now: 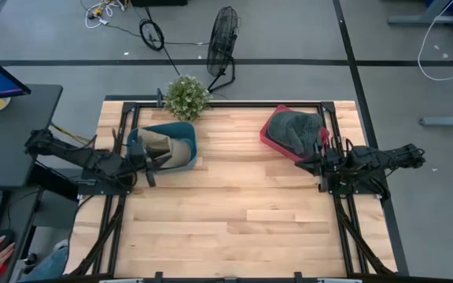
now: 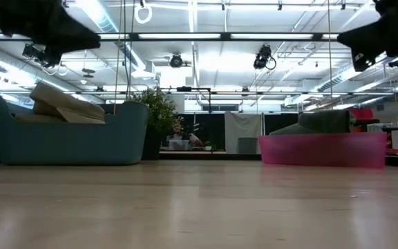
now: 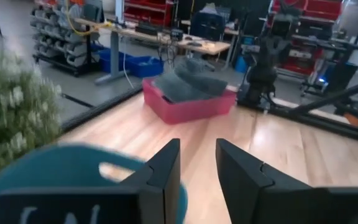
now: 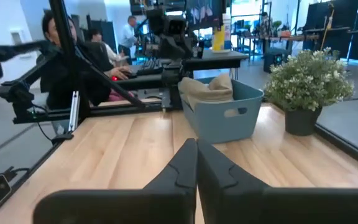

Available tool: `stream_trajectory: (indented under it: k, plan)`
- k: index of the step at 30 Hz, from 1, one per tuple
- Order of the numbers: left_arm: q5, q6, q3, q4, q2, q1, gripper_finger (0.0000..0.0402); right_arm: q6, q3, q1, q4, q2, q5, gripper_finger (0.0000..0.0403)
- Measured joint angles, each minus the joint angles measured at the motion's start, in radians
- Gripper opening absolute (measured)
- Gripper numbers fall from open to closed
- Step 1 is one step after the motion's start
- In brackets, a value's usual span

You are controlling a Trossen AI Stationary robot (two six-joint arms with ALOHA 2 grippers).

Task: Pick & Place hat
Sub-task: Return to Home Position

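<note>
Plainly, the dark grey caps [image 1: 293,126] lie heaped in the pink bin [image 1: 267,137] at the upper right of the counter [image 1: 234,220] in the high view. They are so bundled together that their number cannot be told, and in the low view the bin's wall hides their lower parts. The right pincer [image 4: 196,149] hangs just below that bin in the high view, clear of it, its fingers pressed together on nothing. The left pincer [image 3: 197,152] hovers at the lower left rim of the teal bin [image 1: 183,130], left of centre, its fingers a little apart and empty. Beige caps [image 1: 160,145] fill that bin, partly covered by the arm. In the low view both arms are cut off at the top corners. A potted plant [image 1: 187,96] stands at the counter's top edge between the bins.
</note>
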Motion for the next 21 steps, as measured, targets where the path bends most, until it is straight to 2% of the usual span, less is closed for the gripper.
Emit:
stream_trajectory:
  k: [8, 15, 21]
  plan:
    - [0.003, -0.010, -0.155, 0.046, -0.147, 0.000, 0.0090, -0.011, -0.062, -0.003, 0.013, -0.023, 0.001, 0.0007]
    - [0.002, -0.006, -0.277, 0.110, -0.223, 0.000, 0.0077, 0.008, -0.089, -0.003, 0.017, -0.023, 0.000, 0.0007]
    - [0.018, 0.033, -0.302, 0.131, -0.247, 0.000, 0.0068, -0.024, -0.089, -0.003, 0.021, -0.023, 0.001, 0.0007]
